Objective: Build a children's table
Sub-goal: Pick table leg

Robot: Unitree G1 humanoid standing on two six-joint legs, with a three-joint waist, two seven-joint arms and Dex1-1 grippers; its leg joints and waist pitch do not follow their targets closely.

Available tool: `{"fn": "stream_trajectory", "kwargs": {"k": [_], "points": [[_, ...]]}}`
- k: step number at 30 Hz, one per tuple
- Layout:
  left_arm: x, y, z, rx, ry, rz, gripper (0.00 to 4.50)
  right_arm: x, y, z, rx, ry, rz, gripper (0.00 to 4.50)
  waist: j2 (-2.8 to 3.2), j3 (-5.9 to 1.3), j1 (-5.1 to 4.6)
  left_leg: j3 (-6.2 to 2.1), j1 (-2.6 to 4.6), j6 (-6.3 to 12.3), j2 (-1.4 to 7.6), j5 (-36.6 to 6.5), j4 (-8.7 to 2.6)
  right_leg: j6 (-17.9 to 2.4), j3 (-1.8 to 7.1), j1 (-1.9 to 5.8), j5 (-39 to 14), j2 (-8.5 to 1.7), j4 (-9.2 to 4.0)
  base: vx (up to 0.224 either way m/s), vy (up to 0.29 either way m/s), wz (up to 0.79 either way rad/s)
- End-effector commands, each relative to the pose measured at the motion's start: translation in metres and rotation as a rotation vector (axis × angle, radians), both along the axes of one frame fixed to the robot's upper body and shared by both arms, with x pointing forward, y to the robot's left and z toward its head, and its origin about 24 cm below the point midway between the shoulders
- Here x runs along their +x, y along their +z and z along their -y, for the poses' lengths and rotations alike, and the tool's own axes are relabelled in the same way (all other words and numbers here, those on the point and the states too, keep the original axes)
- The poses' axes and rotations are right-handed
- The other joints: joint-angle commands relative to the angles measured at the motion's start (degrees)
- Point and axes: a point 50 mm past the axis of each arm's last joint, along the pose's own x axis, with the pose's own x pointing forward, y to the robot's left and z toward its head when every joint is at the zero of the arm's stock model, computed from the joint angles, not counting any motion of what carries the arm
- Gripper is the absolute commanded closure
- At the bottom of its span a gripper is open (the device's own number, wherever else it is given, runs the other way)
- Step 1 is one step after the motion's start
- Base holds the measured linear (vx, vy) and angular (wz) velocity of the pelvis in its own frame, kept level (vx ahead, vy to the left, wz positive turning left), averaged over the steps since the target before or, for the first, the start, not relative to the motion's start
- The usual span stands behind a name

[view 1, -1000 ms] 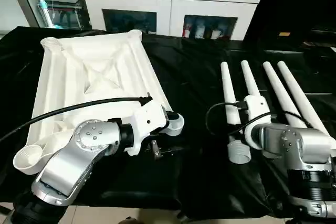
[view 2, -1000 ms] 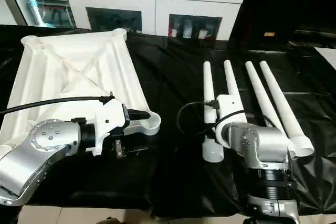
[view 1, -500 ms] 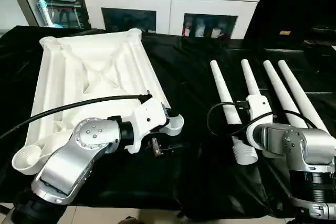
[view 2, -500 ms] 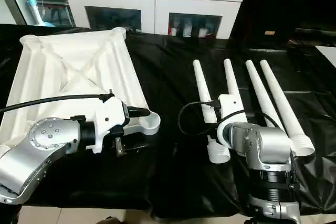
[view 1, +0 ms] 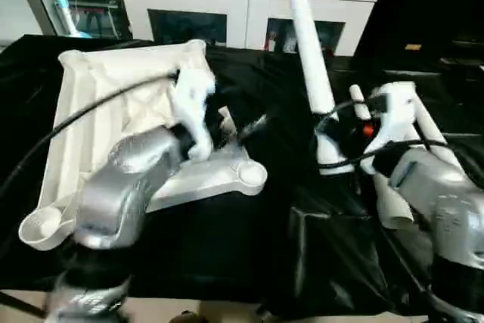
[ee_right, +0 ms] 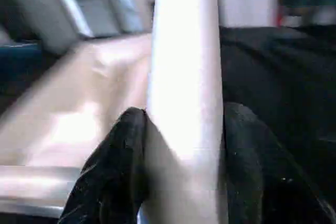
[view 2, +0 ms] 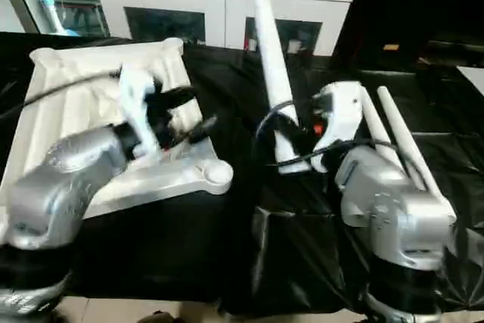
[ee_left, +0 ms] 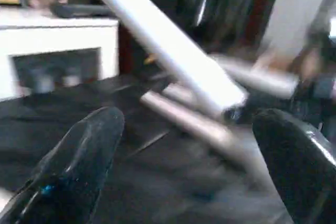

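Observation:
The white tabletop lies ribbed side up on the left of the black-covered table, with a round corner socket at its near right corner. My right gripper is shut on one white leg, holding it nearly upright, thick end down, above the cloth right of the tabletop. Both black fingers press the tube's sides. My left gripper is open and empty, raised over the tabletop's right edge and pointing toward that leg. More legs lie behind my right arm.
A white cabinet with glass doors stands behind the table, with dark items on top. Black cloth covers the table and is wrinkled near the front edge. Another corner socket sits at the tabletop's near left.
My right gripper has lifted the leftmost leg off the cloth and stood it upright. My left arm has risen from the front edge and swung over the tabletop toward the leg.

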Motion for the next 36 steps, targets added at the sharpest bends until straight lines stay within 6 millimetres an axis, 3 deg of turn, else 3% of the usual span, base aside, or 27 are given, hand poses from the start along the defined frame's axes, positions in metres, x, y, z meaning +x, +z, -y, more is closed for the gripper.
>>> {"fn": "stream_trajectory", "kwargs": {"k": [1,7,12,14,18,20,22,24,25,27,30,31,36], "points": [[0.0,0.01,0.013,-0.089,-0.038,-0.079,0.0,-0.009,0.009,0.0,0.11,0.084,0.033,2.66,-0.64,-3.64,0.2,-2.67,1.36,1.35,5.73,-3.45,-3.47,-14.11,3.84,2.14,2.28,-6.77,-4.13,0.0,0.0,0.0],[0.002,0.039,0.03,-0.344,-0.093,-0.128,0.0,-0.02,0.013,-0.002,0.23,0.213,0.063,2.66,-1.17,-3.45,0.36,-2.8,1.25,1.06,5.77,-4.42,-3.42,-12.95,3.75,2.26,-2.38,-6.77,-4.88,0.0,0.0,0.0],[0.001,0.044,0.029,-0.37,-0.105,-0.158,0.0,-0.025,0.015,0.0,0.237,0.265,0.06,2.66,-1.71,-3.37,0.25,-2.77,1.21,1.77,5.59,-2.7,-3.37,-11.43,3.75,2.19,-2.46,-6.58,-5.07,0.0,0.0,0.0],[0.001,0.044,0.029,-0.373,-0.104,-0.167,0.0,-0.026,0.016,0.0,0.229,0.279,0.059,2.66,-1.66,-3.37,0.28,-2.81,1.25,1.5,5.66,-2.69,-3.38,-11.19,3.71,2.11,-3.12,-6.55,-5.07,0.0,0.0,0.0],[0.0,0.044,0.029,-0.361,-0.096,-0.178,0.0,-0.026,0.017,-0.001,0.194,0.291,0.064,2.66,-1.71,-3.37,0.41,-2.88,1.26,1.21,5.71,-2.31,-3.41,-10.7,3.72,2.2,-2.63,-6.55,-5.08,0.0,0.0,0.0],[0.005,0.037,0.029,-0.284,-0.027,-0.188,0.0,-0.027,0.016,-0.008,0.015,0.292,0.107,2.66,-1.61,-3.36,0.69,-2.89,1.28,0.74,5.84,-2.53,-3.43,-9.62,3.76,2.15,-2.93,-6.57,-5.22,0.0,0.0,0.0],[0.007,0.034,0.028,-0.262,0.007,-0.193,0.0,-0.027,0.016,-0.012,-0.046,0.291,0.128,2.66,-1.64,-3.26,0.6,-2.92,1.36,0.18,5.8,-2.79,-3.57,-8.53,3.89,2.06,-2.63,-6.45,-5.18,0.0,0.0,0.0],[0.01,0.032,0.027,-0.267,0.032,-0.219,0.0,-0.026,0.016,-0.015,-0.127,0.28,0.158,2.66,-1.75,-3.23,0.6,-2.92,1.39,-0.34,5.79,-3.48,-3.55,-8.78,3.9,2.11,-3.36,-6.54,-5.29,0.0,0.0,0.0],[0.014,0.029,0.025,-0.254,0.072,-0.236,0.0,-0.025,0.016,-0.018,-0.173,0.269,0.183,2.66,-1.45,-3.22,0.67,-2.97,1.38,-0.3,5.77,-3.74,-3.6,-8.98,3.93,2.1,-3.62,-6.62,-5.3,0.0,0.0,0.0],[0.017,0.027,0.023,-0.242,0.1,-0.245,0.0,-0.024,0.016,-0.02,-0.195,0.262,0.198,2.66,-1.64,-3.23,0.54,-3.0,1.39,-0.28,5.8,-4.09,-3.59,-9.04,3.94,2.06,-3.64,-6.48,-5.33,0.0,0.0,0.0],[0.021,0.024,0.019,-0.223,0.149,-0.261,0.0,-0.022,0.014,-0.023,-0.231,0.233,0.222,2.66,-1.48,-3.32,0.5,-3.14,1.4,0.25,5.79,-4.16,-3.54,-9.34,3.96,2.12,-2.48,-6.52,-5.21,0.0,0.0,0.0],[0.022,0.024,0.018,-0.223,0.156,-0.261,0.0,-0.022,0.013,-0.025,-0.259,0.237,0.234,2.67,-1.04,-3.39,0.62,-3.24,1.42,-0.03,5.93,-4.06,-3.57,-9.5,3.92,2.05,-1.7,-6.57,-5.14,0.0,0.0,0.0],[0.025,0.023,0.016,-0.208,0.193,-0.266,0.0,-0.022,0.014,-0.031,-0.316,0.222,0.316,2.67,-1.09,-3.46,0.58,-3.15,1.37,0.35,5.94,-3.77,-3.49,-10.9,3.96,2.15,2.02,-6.55,-4.72,0.0,0.0,0.0]]}}
